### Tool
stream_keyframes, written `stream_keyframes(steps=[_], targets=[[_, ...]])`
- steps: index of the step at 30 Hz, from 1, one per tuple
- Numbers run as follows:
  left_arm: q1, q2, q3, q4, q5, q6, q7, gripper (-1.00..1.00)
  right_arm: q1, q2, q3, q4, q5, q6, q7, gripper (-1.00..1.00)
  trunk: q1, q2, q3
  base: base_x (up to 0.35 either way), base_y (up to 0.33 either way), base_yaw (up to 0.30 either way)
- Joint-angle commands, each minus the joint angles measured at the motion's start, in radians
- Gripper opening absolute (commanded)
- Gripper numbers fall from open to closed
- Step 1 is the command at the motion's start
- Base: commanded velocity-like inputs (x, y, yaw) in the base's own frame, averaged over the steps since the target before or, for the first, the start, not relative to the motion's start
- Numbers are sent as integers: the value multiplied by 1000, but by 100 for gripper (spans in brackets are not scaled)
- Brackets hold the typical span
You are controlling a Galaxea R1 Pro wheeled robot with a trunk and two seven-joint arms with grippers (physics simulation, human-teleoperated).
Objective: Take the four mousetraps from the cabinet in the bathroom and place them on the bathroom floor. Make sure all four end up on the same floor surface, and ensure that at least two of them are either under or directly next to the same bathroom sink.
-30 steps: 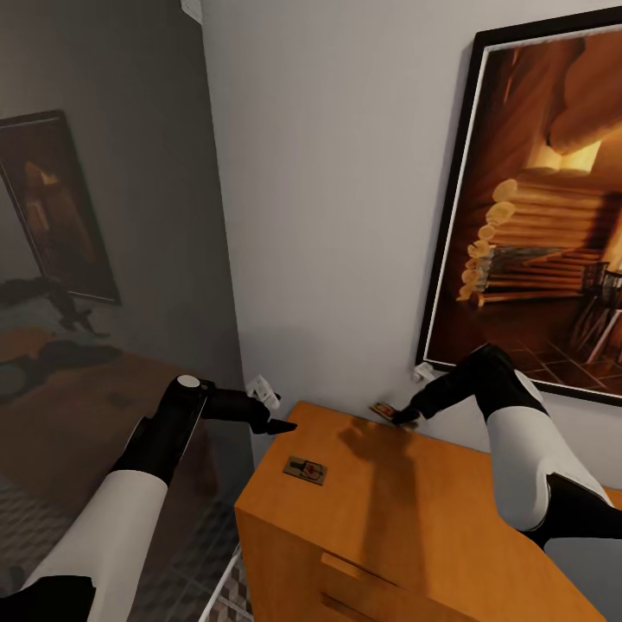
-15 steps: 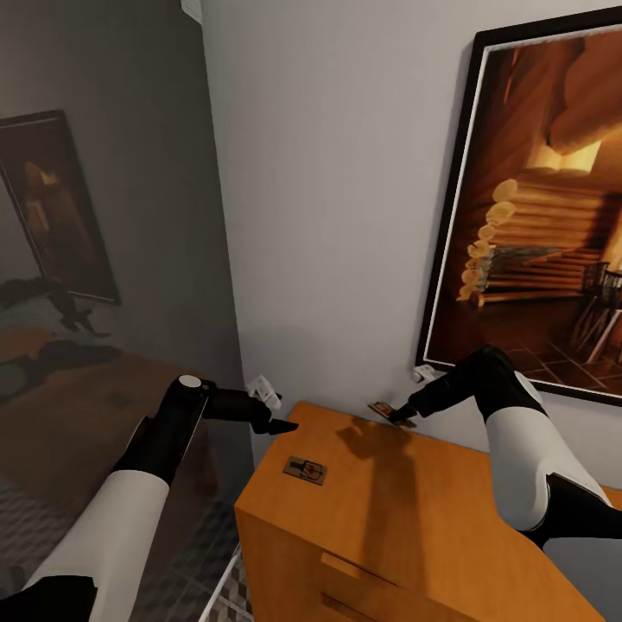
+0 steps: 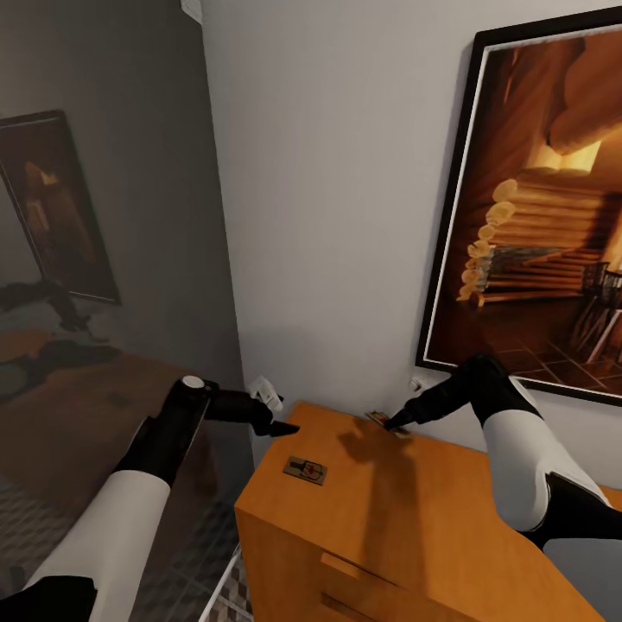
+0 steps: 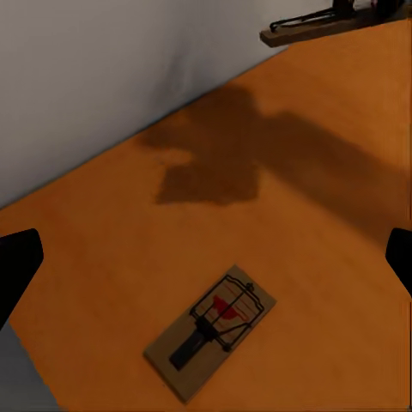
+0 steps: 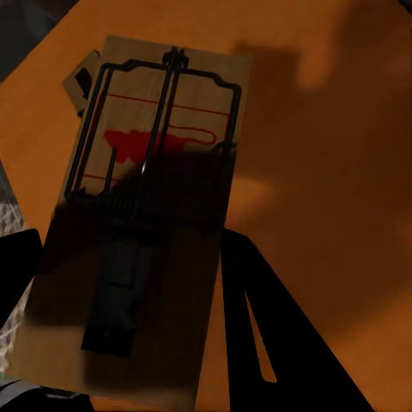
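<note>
— Mousetrap [image 5: 142, 223] in my right gripper [image 3: 399, 422], that's the picture: fingers closed on the board, its far end tilted up off the cabinet [image 3: 449, 518] top, close to the wall.

— And your left side?

— My left gripper [image 3: 281, 428] hovers at the cabinet's corner, fingers spread wide, nothing between them. A second mousetrap [image 3: 305, 470] lies flat on the orange wood just ahead of and below those fingertips, not touching them; the left wrist view has it [image 4: 210, 330] between the two dark fingertips.

— Anything beyond your hands?

— A framed painting [image 3: 544, 207] hangs on the wall past my right arm. Patterned floor tiles [image 3: 186, 561] show under my left arm.
</note>
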Motion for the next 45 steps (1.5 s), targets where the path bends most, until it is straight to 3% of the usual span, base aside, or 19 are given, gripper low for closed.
stream_keyframes(steps=[1, 8, 15, 18, 22, 26, 31, 45], targets=[[0, 1, -21, 0, 0, 0, -1, 100, 0, 0, 0, 7, 1, 7, 4, -100, 0, 0, 0, 0, 0, 0], [2, 4, -134, 17, -1, -1, 1, 100, 0, 0, 1, 28, 5, 7, 3, -100, 0, 0, 0, 0, 0, 0], [2, 6, -176, 24, -1, -10, -1, 100, 0, 2, 3, 31, 4, 6, 2, -100, 0, 0, 0, 0, 0, 0], [2, 12, -229, 28, -1, -12, -5, 100, 0, 4, 4, 32, 4, 6, 2, -100, 0, 0, 0, 0, 0, 0], [2, 33, -263, 29, 0, -14, -16, 100, 0, 5, 4, 32, 3, 5, 2, -100, 0, 0, 0, 0, 0, 0], [2, 49, -273, 29, 4, -21, -47, 100, 0, 5, 4, 32, 4, 4, 2, -100, 0, 0, 0, 0, 0, 0], [2, 50, -273, 30, 1, -62, -110, 100, 0, 4, 4, 32, 4, 0, 2, -100, 0, 0, 0, 0, 0, 0], [2, 47, -251, 30, -2, -70, -104, 100, 0, 4, 4, 32, 1, -3, -1, -100, 0, 0, 1, 0, 0, -9]])
